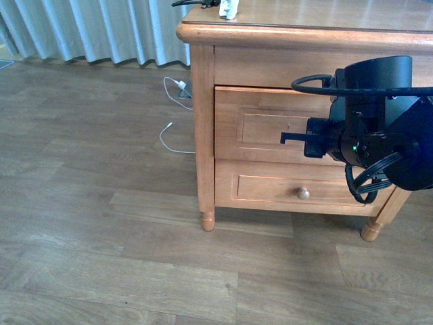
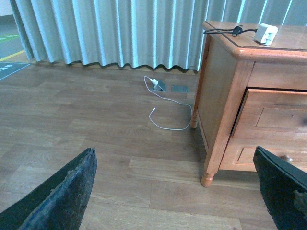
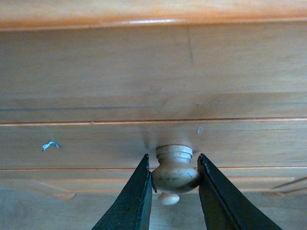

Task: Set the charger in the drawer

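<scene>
The right gripper (image 3: 173,165) has its jaws pinching the knob (image 3: 175,173) of the drawer (image 1: 260,128). The left gripper (image 2: 173,158) has its jaws spread. The charger (image 2: 265,33) lies on the cabinet's top surface (image 1: 325,17), far left. Risk: the rounded knob slips free under pull.

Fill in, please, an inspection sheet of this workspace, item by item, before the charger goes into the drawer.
Surface: wooden cabinet top; the charger lies on it.
Job's things: charger, white block with black cable, on the cabinet top; drawer, front stands slightly out, inside hidden.
Clutter: only the loose white cable on the floor.
Grippers: right gripper, jaws closed on the drawer's knob; left gripper, jaws wide open, holding nothing, above the floor.
Cables: white cable loose on the floor beside the cabinet, its plug end by the curtain.
Surroundings: wood floor; pale curtain.
</scene>
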